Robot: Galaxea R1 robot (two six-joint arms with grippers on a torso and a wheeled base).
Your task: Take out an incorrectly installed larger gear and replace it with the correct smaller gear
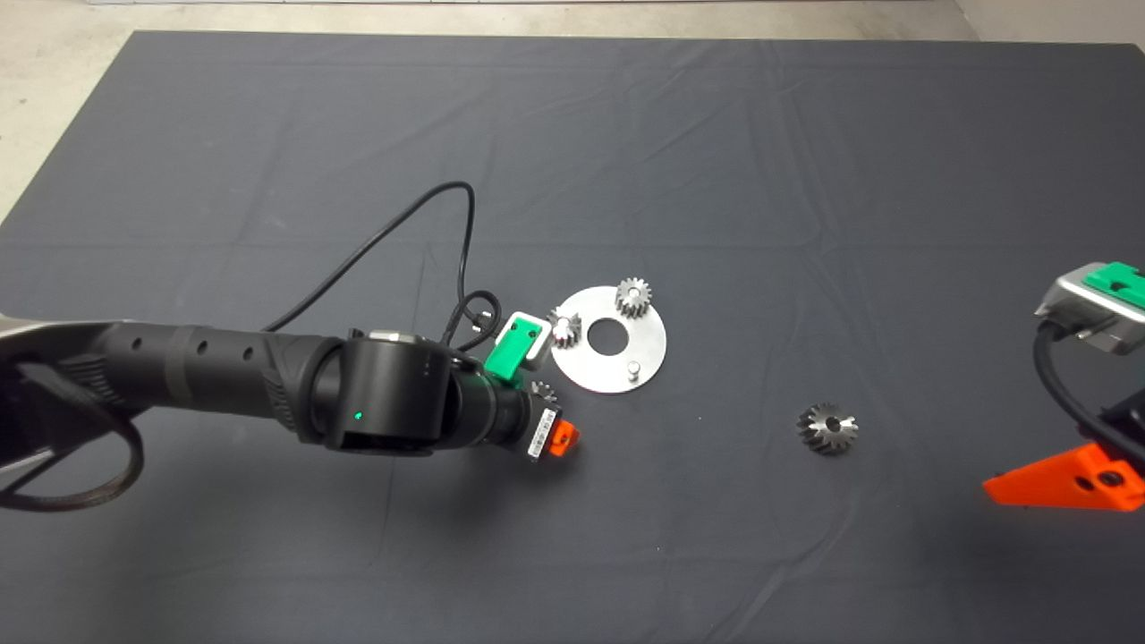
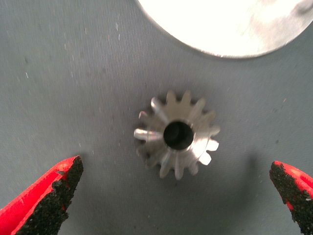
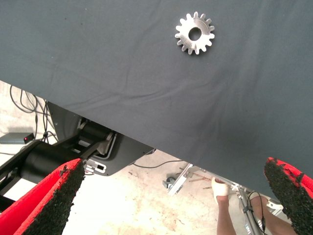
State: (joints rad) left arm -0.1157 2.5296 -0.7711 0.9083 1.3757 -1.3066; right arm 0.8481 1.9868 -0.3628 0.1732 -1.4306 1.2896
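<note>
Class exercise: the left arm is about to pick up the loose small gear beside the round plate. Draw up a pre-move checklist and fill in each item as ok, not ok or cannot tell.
1. Larger gear off the round plate: ok, it lies alone on the mat to the plate's right.
2. A bare pin free on the plate: ok; two other small gears sit on the plate.
3. Left gripper open: ok, fingers spread wide.
4. Smaller gear between the fingers: not ok, it lies ahead of the fingertips.
5. Smaller gear clear of the plate edge: ok, a gap shows in the left wrist view.
6. Right gripper out of the way: ok, parked at the mat's right edge, open.
</note>
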